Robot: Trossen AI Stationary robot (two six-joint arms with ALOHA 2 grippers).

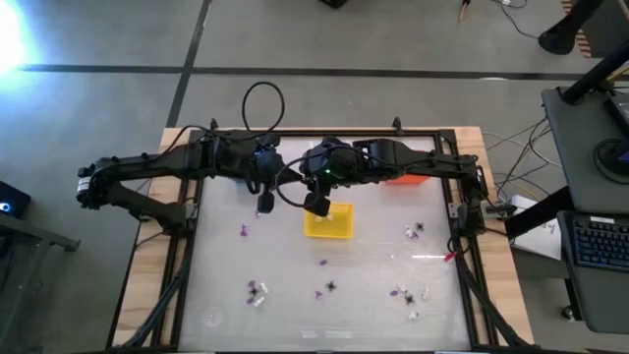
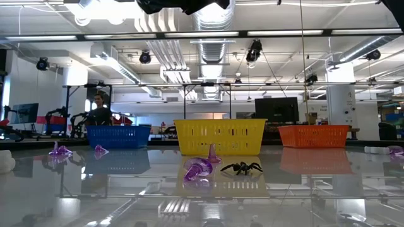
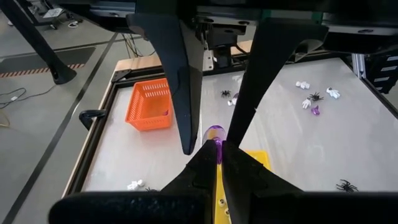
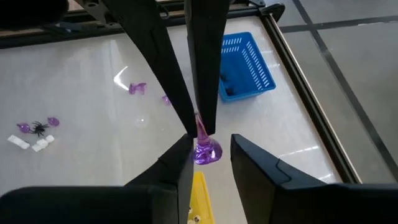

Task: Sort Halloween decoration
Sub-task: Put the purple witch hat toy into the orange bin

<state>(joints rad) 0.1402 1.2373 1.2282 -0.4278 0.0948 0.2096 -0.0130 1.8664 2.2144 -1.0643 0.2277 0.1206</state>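
Note:
My left gripper [image 3: 215, 147] is shut on a small purple trinket [image 4: 204, 149], high above the table by the yellow basket [image 1: 327, 222]. My right gripper [image 4: 211, 158] is open, facing the left one, with a finger on either side of that trinket; whether a finger touches it I cannot tell. More tiny trinkets lie scattered on the table: purple ones [image 1: 244, 231], a black spider [image 2: 242, 168], and mixed clusters [image 1: 256, 290] [image 1: 405, 293]. The blue basket [image 4: 245, 65] and the orange basket [image 3: 149, 104] stand along the table's far side. My left gripper pinches the purple trinket by its narrow upper end [image 4: 200, 126] between its two fingertips [image 4: 208, 115]. The trinket's rounded body [image 4: 205, 152] hangs past the fingertips, lifted clear of the table, in the gap between the right gripper's fingers.
The table is framed by black rails [image 1: 462, 211]. A red and white item [image 1: 450, 256] lies near the right rail. The table's middle and near part hold only the yellow basket and scattered trinkets. A person [image 2: 101, 108] stands in the room behind.

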